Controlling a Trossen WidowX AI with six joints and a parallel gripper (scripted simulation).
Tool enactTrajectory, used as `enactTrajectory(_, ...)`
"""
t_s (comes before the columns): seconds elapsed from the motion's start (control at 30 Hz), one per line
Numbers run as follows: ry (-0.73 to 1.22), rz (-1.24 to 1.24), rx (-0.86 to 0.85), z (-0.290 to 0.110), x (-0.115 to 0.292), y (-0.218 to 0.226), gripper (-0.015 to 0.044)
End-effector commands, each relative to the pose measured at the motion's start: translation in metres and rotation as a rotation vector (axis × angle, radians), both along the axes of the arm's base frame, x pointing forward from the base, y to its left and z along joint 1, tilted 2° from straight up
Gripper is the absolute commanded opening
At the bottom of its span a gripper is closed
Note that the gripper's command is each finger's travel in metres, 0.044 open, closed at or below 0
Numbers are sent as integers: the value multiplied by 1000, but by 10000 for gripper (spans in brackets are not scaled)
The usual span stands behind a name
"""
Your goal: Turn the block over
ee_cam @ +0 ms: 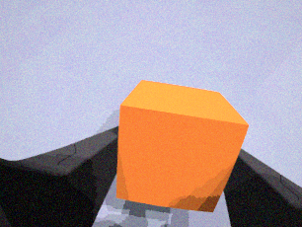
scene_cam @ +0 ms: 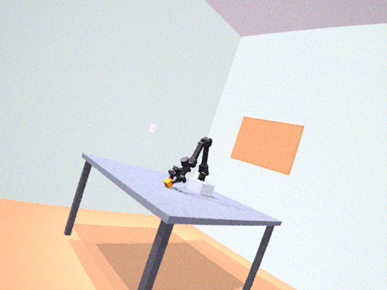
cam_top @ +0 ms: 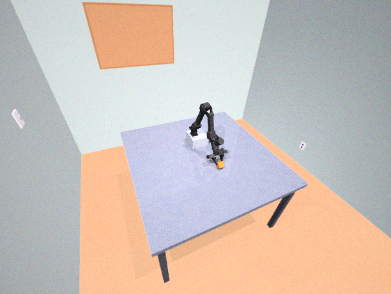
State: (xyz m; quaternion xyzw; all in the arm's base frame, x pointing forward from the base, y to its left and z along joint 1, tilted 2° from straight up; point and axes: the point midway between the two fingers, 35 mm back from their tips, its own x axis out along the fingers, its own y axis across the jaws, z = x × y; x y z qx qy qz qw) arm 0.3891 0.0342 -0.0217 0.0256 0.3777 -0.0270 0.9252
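Observation:
The orange block (cam_top: 220, 165) (scene_cam: 168, 183) (ee_cam: 180, 153) is between the fingers of my gripper (cam_top: 219, 163) (scene_cam: 170, 181) (ee_cam: 175, 141), which is shut on it. In the top and exterior views the gripper slants down and outward from the arm, and the block is tilted, close over the table (cam_top: 179, 204) (scene_cam: 137, 184). Whether a lower edge of it touches the table cannot be told. The wrist view shows two plain orange faces of the block, with no mark on them. The marked side is not visible in any view.
The arm's white base box (cam_top: 197, 140) (scene_cam: 203, 187) stands on the table behind the gripper, toward the wall with the orange panel (cam_top: 137, 35) (scene_cam: 266, 144). The table's front edge lies well beyond the block in the top view.

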Motion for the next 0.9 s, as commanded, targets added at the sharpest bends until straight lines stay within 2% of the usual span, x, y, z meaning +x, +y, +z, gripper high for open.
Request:
enactTrajectory(0.0,-41,2,-11,-10,-4,0,0)
enactTrajectory(0.57,-281,-11,-22,-11,-18,-2,0)
enactTrajectory(0.87,-319,-13,-24,-7,-20,-2,0)
